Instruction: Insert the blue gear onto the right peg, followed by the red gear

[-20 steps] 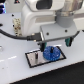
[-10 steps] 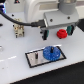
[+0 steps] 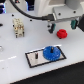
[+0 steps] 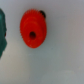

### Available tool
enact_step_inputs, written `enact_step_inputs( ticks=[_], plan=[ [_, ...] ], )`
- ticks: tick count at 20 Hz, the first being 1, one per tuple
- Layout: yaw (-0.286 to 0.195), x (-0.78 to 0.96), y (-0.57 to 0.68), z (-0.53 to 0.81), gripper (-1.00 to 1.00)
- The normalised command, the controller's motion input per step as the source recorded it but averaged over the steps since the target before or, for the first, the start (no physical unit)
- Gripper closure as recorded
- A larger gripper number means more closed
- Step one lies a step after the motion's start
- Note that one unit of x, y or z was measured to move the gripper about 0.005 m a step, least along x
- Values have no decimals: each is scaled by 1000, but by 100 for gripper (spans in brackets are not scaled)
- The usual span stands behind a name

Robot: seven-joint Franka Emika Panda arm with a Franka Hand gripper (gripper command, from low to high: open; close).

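Hovering over the red gear point(image 3: 61, 34) near the far side of the white counter point(image 3: 15, 60): gripper point(image 3: 61, 25) low above it, a dark finger point(image 3: 50, 27) on the exterior view's left and another on the right, the gear sitting between them in that view. The fingers are released, spread wide; no contact with the gear visible. Seen through the wrist view as a round red disc point(image 4: 33, 28) with a dark centre hole, lying flat on pale counter, bare surface all around it except a small black object poking out at its upper right and a dark green-grey edge point(image 4: 2, 30) at one border of the picture. Resting nearer the camera, well apart from the red gear: the grey, black-edged plate point(image 3: 35, 59), slightly skewed to the counter's edges. Lying on the plate's end toward the exterior view's right, the blue gear point(image 3: 51, 52), flat, toothed rim reaching close to the plate's black border; right peg standing up dark through its centre. Standing on the plate's other half, the twin pin point(image 3: 37, 56), thin and upright, with open plate around it. Sitting farther toward the exterior view's left, a small beige block point(image 3: 19, 28), clear of both gears.
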Motion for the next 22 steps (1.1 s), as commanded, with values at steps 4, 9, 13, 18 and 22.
enact_step_inputs(
  ticks=[4, 9, 13, 18, 22],
  plan=[
    [0, -298, 351, -208, -100],
    [0, -199, 149, -341, -100],
    [0, -160, 9, -378, -100],
    [0, -160, -129, -320, -100],
    [0, -132, -144, -288, -100]
  ],
)
